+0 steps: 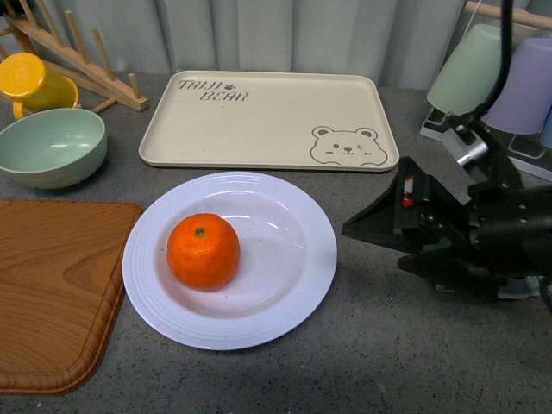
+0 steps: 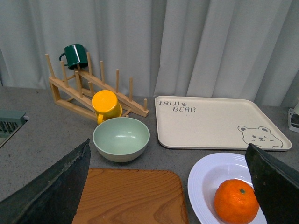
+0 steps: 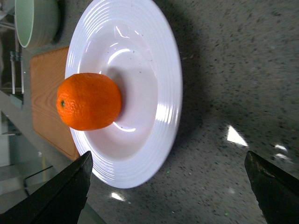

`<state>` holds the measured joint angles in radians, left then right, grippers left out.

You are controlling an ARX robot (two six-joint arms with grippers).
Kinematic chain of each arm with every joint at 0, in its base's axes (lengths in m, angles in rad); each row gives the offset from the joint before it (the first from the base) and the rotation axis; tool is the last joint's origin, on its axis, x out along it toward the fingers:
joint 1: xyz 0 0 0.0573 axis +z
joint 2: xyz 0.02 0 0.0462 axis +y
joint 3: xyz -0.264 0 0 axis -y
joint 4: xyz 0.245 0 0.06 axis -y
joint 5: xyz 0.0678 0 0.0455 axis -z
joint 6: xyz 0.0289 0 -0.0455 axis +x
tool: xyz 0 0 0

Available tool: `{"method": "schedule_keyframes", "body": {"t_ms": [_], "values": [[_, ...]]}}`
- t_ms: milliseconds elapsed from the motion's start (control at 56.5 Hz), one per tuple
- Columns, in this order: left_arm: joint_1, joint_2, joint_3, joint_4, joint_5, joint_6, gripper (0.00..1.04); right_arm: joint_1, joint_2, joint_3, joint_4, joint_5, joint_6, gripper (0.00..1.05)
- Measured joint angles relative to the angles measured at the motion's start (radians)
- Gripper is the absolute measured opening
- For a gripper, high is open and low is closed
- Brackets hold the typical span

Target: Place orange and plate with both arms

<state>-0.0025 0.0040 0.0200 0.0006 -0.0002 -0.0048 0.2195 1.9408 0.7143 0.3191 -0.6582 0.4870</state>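
The orange (image 1: pixel 203 251) lies in the left half of the white ridged plate (image 1: pixel 289 246), which rests on the grey table in front of the beige tray. My right gripper (image 1: pixel 373 247) hangs open just right of the plate's rim, fingers pointing at it. In the right wrist view the plate (image 3: pixel 156 70) and orange (image 3: pixel 88 101) lie ahead of the open right gripper (image 3: pixel 168 156), nothing between its fingers. My left gripper (image 2: pixel 167 144) is open and empty, out of the front view; its wrist view shows the orange (image 2: pixel 236 201) and plate (image 2: pixel 208 179) near one finger (image 2: pixel 275 186).
A beige bear tray (image 1: pixel 259 116) lies behind the plate. A wooden board (image 1: pixel 52 285) sits left of it, with a pale green bowl (image 1: pixel 52 147), a yellow cup (image 1: pixel 30 82) and a wooden rack (image 1: pixel 78 52) behind. Pastel cups (image 1: pixel 483 69) stand at the back right.
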Motion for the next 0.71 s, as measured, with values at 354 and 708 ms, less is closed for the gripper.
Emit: {"method": "schedule_keyframes", "body": {"t_ms": [354,708], "values": [[0.000,0.000,0.000,0.000,0.000,0.000,0.98,0.075,0.186,0.131,0.051,-0.075,0.183,0.95],[0.000,0.000,0.000,0.000,0.000,0.000,0.98,0.131,0.278,0.206,0.139,-0.100,0.330,0.95]]}}
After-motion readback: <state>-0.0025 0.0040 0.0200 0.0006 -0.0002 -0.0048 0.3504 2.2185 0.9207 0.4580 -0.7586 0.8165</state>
